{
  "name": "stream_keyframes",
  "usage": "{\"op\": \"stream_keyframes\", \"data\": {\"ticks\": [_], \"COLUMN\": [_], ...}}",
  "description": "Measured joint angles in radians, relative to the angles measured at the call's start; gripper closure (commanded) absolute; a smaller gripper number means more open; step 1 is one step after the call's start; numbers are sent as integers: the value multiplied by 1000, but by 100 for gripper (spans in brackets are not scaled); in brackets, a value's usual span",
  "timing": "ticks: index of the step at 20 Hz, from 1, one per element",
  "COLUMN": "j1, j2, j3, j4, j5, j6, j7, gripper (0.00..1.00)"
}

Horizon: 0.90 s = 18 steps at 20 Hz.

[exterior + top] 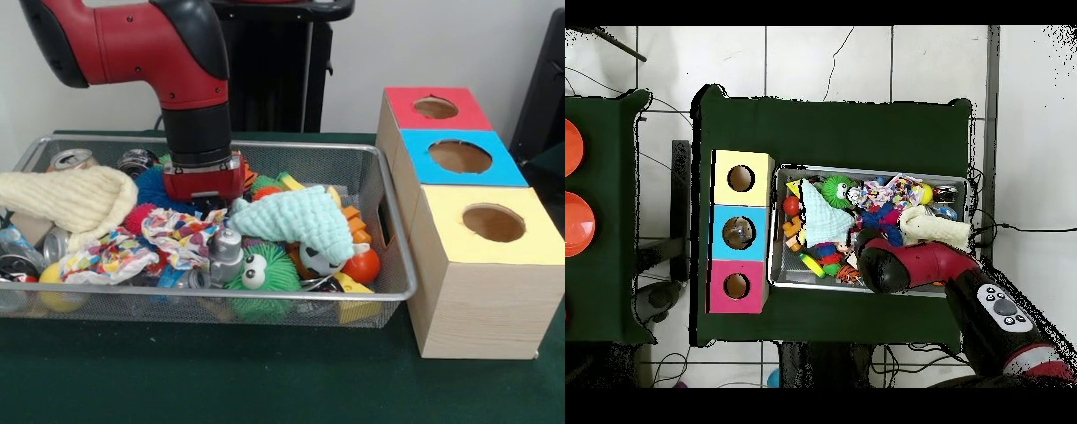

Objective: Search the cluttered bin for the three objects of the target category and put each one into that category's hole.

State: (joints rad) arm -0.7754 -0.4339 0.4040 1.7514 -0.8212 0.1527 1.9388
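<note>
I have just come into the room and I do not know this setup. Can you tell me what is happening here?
A red and black robot arm reaches down into a wire mesh bin full of mixed things: cloths, spiky toys, cans. Its gripper is low among the clutter at the bin's back, so its fingers are hidden and no held object shows. Beside the bin stand three wooden boxes, each with a round hole on top: red, blue and yellow.

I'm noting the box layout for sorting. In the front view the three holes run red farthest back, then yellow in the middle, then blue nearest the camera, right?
Not quite. In the front view the red hole is farthest back, but the blue hole is in the middle and the yellow hole is nearest the camera.
</note>
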Motion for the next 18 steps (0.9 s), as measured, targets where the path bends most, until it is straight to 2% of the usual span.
{"op": "stream_keyframes", "data": {"ticks": [9,14,18], "j1": [27,52,86], "j2": [-7,-42,-142], "j3": [-22,-39,-42], "j4": [-4,11,66], "j5": [0,22,131], "j6": [-2,0,71], "j7": [0,0,0], "gripper": [100,100,100]}}
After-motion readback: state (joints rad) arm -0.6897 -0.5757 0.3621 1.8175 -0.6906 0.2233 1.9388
